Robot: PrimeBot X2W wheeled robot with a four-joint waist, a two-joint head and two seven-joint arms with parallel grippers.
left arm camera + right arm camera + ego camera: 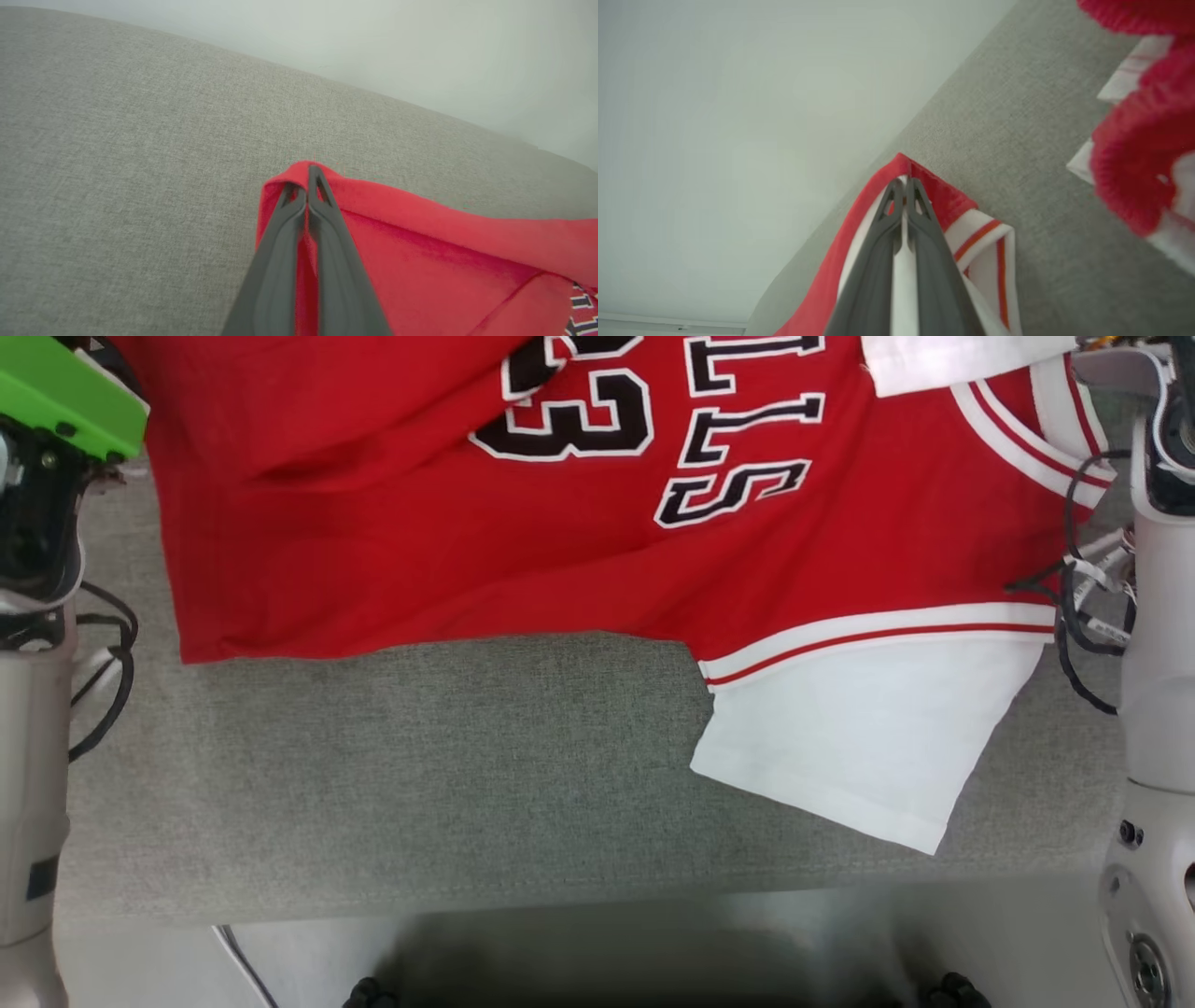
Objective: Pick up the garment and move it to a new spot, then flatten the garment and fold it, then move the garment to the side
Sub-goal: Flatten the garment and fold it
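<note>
A red jersey (392, 551) lies spread across the far half of a grey fabric-covered table (420, 784), seen from above in the head view. Black numerals and letters outlined in white, reading 23 and part of a word ending in LLS, run across its chest near the top edge of the view. A white sleeve (868, 728), joined to the red body by a white band with a thin red stripe, lies flat and points toward the near right of the table. The jersey's lower hem is toward the robot's left, with some soft creases in the cloth there. The pale left arm (33, 784) rises along the left edge of that view, topped by a bright green block (65, 392), and the pale right arm (1158, 663) rises along the right edge with black cables (1083, 607) looped beside it. In the left wrist view, the left gripper (307, 184) has its two dark fingers pressed together on a folded red corner of the jersey (420, 261), just above the grey table (140, 163). In the right wrist view, the right gripper (903, 186) is likewise closed, pinching a red and white striped edge of the jersey (971, 233) near the table's (1041, 140) border, with more bunched red and white cloth blurred at the right.
</note>
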